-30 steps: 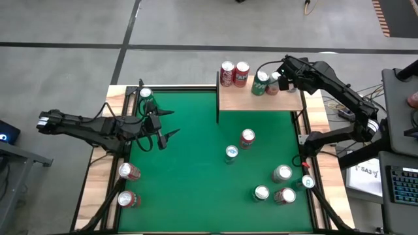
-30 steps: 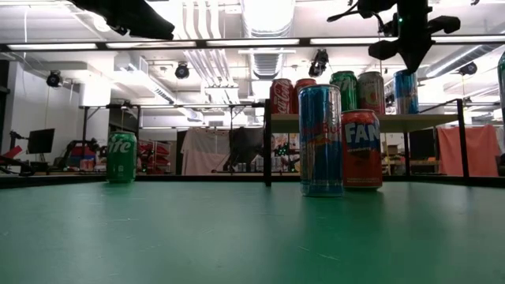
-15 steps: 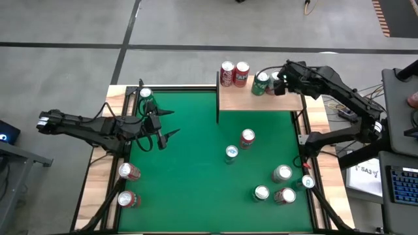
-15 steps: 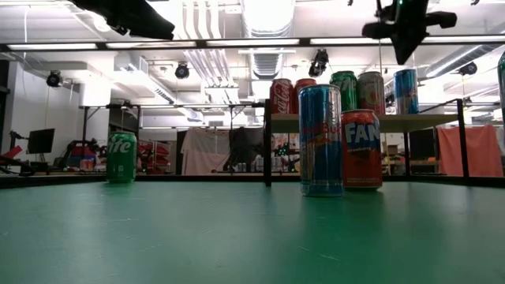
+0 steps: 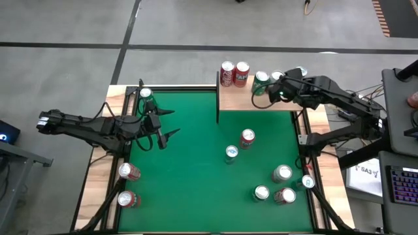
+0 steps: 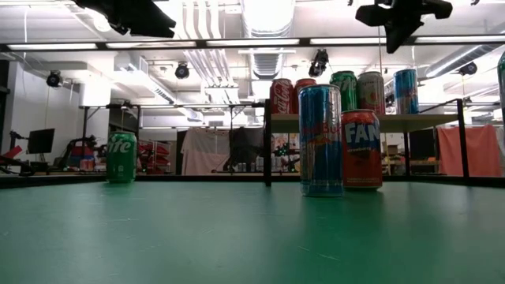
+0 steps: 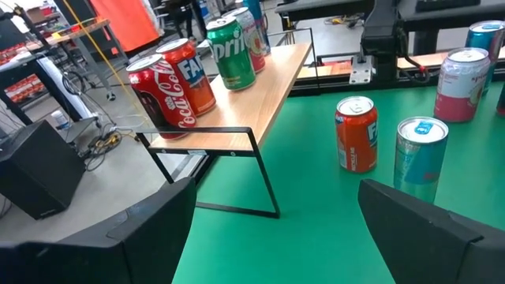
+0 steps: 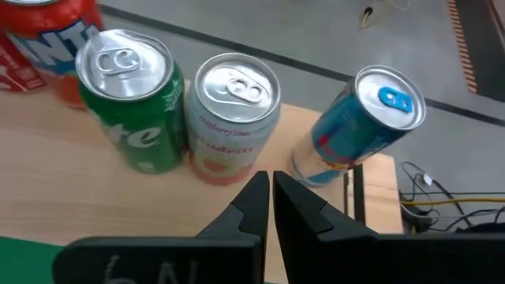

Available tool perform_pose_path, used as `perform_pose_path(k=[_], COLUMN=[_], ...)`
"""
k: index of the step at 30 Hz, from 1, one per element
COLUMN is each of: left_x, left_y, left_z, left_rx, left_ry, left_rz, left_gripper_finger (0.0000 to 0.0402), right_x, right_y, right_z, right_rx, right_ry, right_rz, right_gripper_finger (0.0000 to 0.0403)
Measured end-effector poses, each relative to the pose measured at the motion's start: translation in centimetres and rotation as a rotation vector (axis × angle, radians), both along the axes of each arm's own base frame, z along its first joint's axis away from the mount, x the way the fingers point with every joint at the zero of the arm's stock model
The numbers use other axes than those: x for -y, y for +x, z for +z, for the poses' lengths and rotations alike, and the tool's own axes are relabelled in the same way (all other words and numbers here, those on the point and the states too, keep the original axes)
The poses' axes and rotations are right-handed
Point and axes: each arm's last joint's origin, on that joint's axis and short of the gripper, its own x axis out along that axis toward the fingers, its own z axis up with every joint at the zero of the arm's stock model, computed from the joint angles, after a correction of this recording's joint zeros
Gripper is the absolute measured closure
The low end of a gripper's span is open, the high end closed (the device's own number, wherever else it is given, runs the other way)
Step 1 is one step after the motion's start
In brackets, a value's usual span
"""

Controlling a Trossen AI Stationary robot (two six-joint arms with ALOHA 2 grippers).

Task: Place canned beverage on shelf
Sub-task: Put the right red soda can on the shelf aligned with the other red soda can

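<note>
Though partly hidden overhead, slim blue can (image 8: pixel 359 130) upright

On the shelf (image 7: pixel 260 102): a Coca-Cola can (image 7: pixel 156 91), a Fanta can (image 7: pixel 187 72) beside it, then a Sprite can (image 7: pixel 230 52).

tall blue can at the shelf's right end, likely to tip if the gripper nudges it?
Probably yes. The blue can is tall and slim, so likely top-heavy. It stands near the shelf edge, so a tip could send it off. Its smooth round wall would likely roll, too. The right gripper is shut just above.
</note>
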Motion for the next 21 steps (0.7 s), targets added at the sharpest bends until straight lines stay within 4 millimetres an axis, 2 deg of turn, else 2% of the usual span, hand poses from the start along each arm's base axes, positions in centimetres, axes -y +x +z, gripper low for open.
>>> perform_pose_path(k=[7,15,21], left_x=[0.0,0.0,0.0], left_y=[0.0,0.0,0.1], left_z=[0.0,0.0,-0.5], left_rx=[0.005,0.028,0.041], left_ry=[-0.011,-0.064,-0.132], left_rz=[0.003,0.018,0.039], left_gripper_finger=[0.0064,0.0064,0.0064], right_x=[0.0,-0.2,-1.2], right_y=[0.5,2.2,3.9], right_z=[0.1,0.3,-0.5], right_rx=[0.006,0.049,0.058], right_ry=[-0.008,-0.04,-0.082], right_rz=[0.064,0.23,0.355], right_gripper_finger=[0.039,0.039,0.039])
